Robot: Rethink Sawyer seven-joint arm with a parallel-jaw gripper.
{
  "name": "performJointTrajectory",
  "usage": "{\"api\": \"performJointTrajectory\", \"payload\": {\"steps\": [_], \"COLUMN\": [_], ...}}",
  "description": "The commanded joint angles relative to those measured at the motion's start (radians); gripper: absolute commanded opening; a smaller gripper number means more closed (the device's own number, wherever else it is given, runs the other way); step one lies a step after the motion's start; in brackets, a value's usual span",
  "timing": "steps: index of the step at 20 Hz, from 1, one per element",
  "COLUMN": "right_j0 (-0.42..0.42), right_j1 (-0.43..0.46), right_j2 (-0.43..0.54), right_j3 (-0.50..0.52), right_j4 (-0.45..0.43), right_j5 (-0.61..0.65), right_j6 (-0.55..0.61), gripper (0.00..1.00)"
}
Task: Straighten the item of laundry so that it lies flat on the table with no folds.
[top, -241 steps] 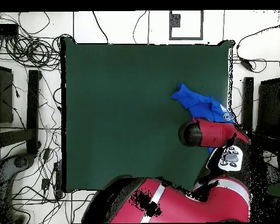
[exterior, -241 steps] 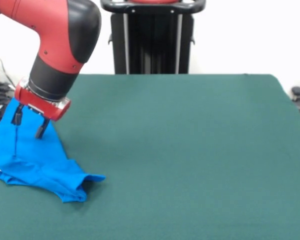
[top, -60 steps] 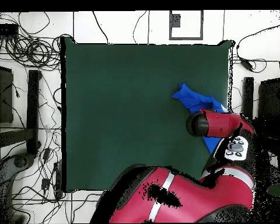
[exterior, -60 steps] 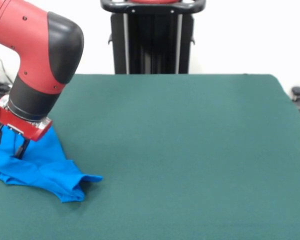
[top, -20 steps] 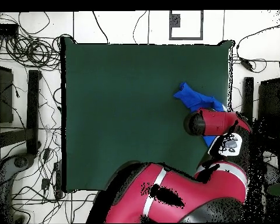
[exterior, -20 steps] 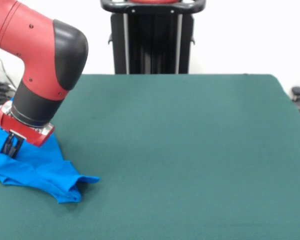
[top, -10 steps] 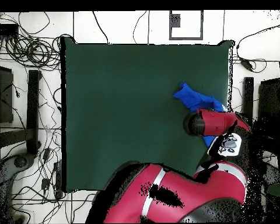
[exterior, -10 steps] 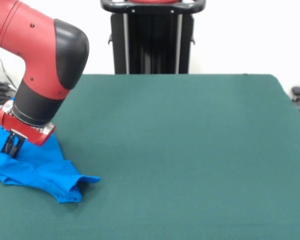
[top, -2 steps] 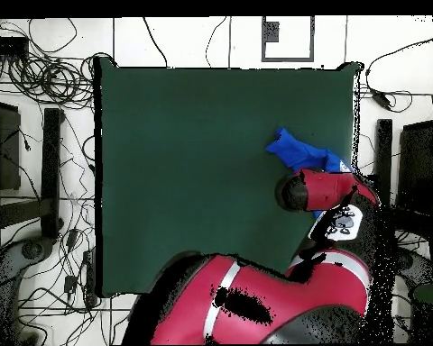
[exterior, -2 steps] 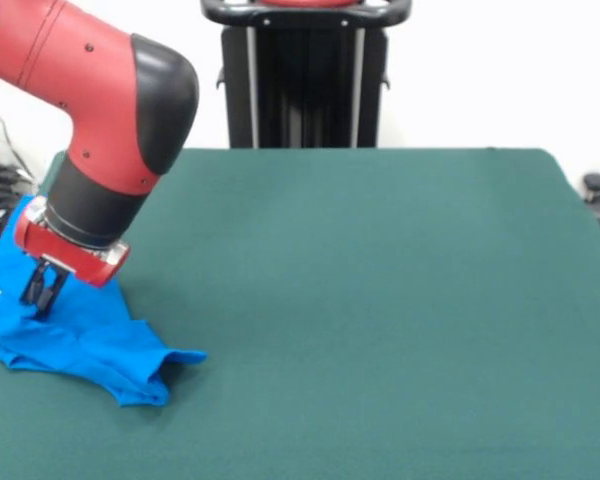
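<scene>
Blue T-shirt (exterior, -2 steps: 80, 340): bunched at table (exterior, -2 steps: 380, 300) edge, sleeve poking out, folds remaining. Tool (exterior, -2 steps: 43, 288): fingers pinched together on raised shirt fabric. Flattening hardly begun; spreading outstanding.

Bench (exterior, -2 steps: 380, 300): large rectangular top, dark green felt-like cloth, uniform, no pattern; same flat green from overhead (top, -2 steps: 193, 162)

Small crumpled short-sleeved T-shirt (exterior, -2 steps: 80, 340): bright blue, mostly plain; a bit of white print shows at its edge by the frame's left side. Overhead (top, -2 steps: 297, 151) it reads blue with a bit of white print

Robot arm (exterior, -2 steps: 90, 90): glossy red shell, black joint section and black wrist collar, red ring at the wrist

End effector (exterior, -2 steps: 42, 288): black fingers against the blue cloth

Pedestal (exterior, -2 steps: 305, 75): black column, pale vertical strips

Wall behind: white
</scene>
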Motion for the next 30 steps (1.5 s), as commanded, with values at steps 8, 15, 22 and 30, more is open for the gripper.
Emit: {"api": "performJointTrajectory", "payload": {"steps": [8,15,22,30], "right_j0": [0.049,0.041,0.065,0.086], "right_j1": [-0.053,-0.046,-0.046,-0.091], "right_j2": [0.061,0.069,0.051,0.051], "right_j3": [0.154,0.158,0.189,0.257], "right_j4": [0.064,0.067,0.083,0.112], "right_j5": [-0.015,-0.029,-0.052,-0.041], "right_j6": [0.187,0.19,0.225,0.231], "gripper": [0.0,0.0,0.0,0.0]}}
